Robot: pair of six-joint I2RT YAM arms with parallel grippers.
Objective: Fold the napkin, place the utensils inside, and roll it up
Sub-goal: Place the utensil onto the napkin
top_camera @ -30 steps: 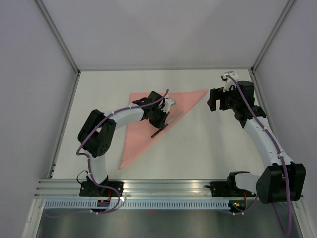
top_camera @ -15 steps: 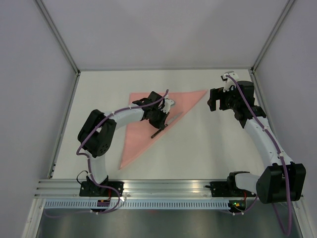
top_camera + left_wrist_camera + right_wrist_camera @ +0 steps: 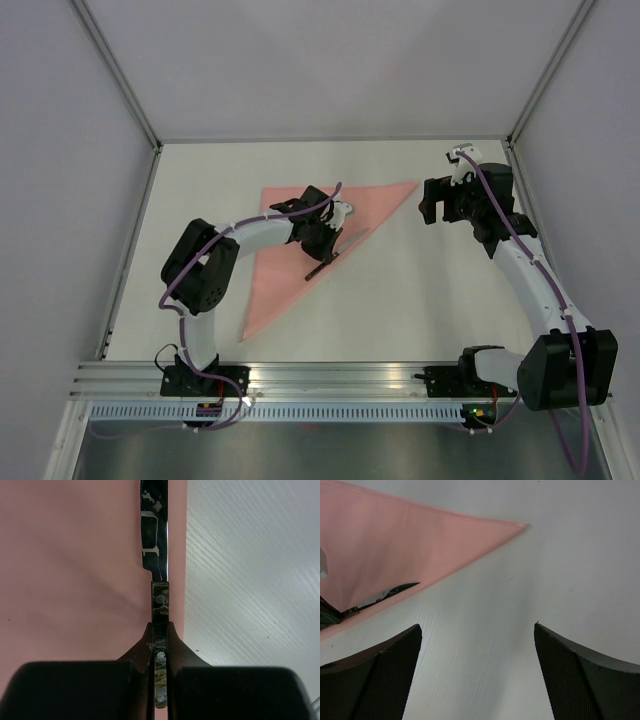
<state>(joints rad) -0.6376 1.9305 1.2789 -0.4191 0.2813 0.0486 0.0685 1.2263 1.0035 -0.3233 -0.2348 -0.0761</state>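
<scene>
Left arm (image 3: 250, 232) crept right; left gripper (image 3: 160, 632) pinches knife (image 3: 152, 540) at napkin (image 3: 75, 555) edge; right gripper (image 3: 477, 627) gapes empty, far right.

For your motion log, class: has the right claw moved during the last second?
No. Judged against the napkin's right tip, the open right claw sits exactly where it was.

The left arm (image 3: 255, 232) and right arm (image 3: 535, 280) are slim white tubular links between bulky black joint housings (image 3: 195, 275), each trailed by a thin purple cable (image 3: 332, 190) (looping loosely). The right gripper (image 3: 477, 627) has black wedge-shaped fingers (image 3: 375, 680) with a fine mesh texture.
</scene>
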